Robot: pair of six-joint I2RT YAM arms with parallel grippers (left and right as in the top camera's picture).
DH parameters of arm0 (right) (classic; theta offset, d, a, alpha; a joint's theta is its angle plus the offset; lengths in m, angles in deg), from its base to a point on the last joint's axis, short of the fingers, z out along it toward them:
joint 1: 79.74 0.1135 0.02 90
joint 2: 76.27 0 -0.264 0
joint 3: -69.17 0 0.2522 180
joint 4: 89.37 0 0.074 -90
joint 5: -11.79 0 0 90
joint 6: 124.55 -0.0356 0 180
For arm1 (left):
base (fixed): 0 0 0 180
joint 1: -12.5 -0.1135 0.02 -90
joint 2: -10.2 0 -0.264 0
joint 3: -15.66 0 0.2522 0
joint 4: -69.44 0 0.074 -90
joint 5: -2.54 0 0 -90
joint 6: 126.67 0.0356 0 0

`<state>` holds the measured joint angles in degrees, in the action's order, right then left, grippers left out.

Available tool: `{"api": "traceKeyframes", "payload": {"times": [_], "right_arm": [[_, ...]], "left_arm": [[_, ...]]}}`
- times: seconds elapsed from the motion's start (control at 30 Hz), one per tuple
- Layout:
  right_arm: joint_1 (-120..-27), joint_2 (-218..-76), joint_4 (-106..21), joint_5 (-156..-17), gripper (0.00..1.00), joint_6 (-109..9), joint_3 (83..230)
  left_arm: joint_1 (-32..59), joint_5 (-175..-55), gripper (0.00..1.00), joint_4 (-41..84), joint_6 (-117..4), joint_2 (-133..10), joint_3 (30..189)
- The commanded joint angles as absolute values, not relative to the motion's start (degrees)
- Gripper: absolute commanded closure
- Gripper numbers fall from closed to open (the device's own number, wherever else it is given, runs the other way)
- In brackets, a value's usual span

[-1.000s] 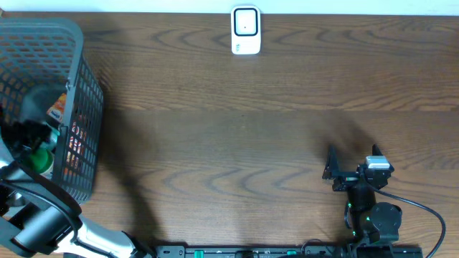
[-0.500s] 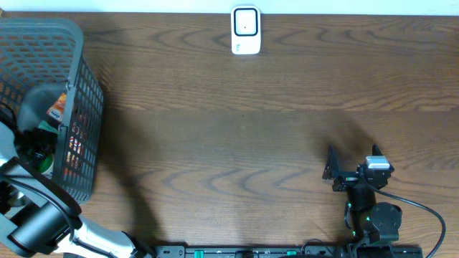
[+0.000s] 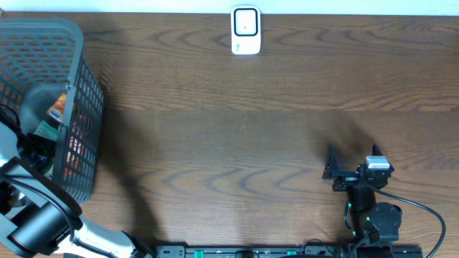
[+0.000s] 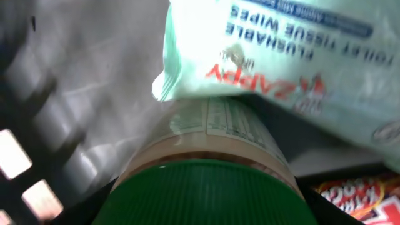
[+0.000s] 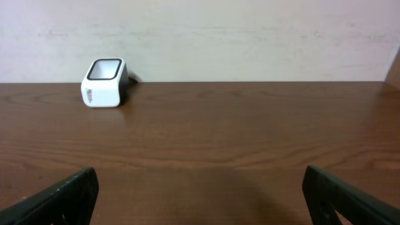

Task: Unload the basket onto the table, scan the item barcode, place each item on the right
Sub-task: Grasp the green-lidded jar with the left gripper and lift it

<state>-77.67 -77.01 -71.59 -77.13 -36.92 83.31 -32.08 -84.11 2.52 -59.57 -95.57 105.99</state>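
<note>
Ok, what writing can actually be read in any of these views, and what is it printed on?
"ZAPPY": red, on the wipes pack, seen upside down.
"FLUSHABLE": same pack.
"TOILET TISSUE WIPES": same pack; a smaller line beside it is too blurred to read.
Label print on the green-lidded jar: too small to read.
Lettering on the red packet: cut off and blurred.
Side marking on the barcode scanner: too small to read.

A dark brown table (image 3: 237, 122) with a strong wood grain fills the overhead view. A grey mesh basket (image 3: 84, 86) stands on its left end (the frame's edge cuts part of it off). A small white scanner (image 3: 245, 30) sits at the far edge near the middle, well apart from the basket.
</note>
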Motion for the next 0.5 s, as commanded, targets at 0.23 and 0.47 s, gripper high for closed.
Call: {"api": "traceKeyframes", "payload": {"times": [0.23, 0.47], "right_arm": [[-77.1, -76.8, -71.5, -76.8, 0.01, -37.5, 83.2], [-77.1, -76.8, -71.5, -76.8, 0.01, -37.5, 83.2]], "left_arm": [[-32.3, -83.9, 0.36, 1.8, -59.9, -75.5, 112.6], [-30.9, -101.6, 0.30, 6.1, -61.5, -55.0, 115.4]]}}
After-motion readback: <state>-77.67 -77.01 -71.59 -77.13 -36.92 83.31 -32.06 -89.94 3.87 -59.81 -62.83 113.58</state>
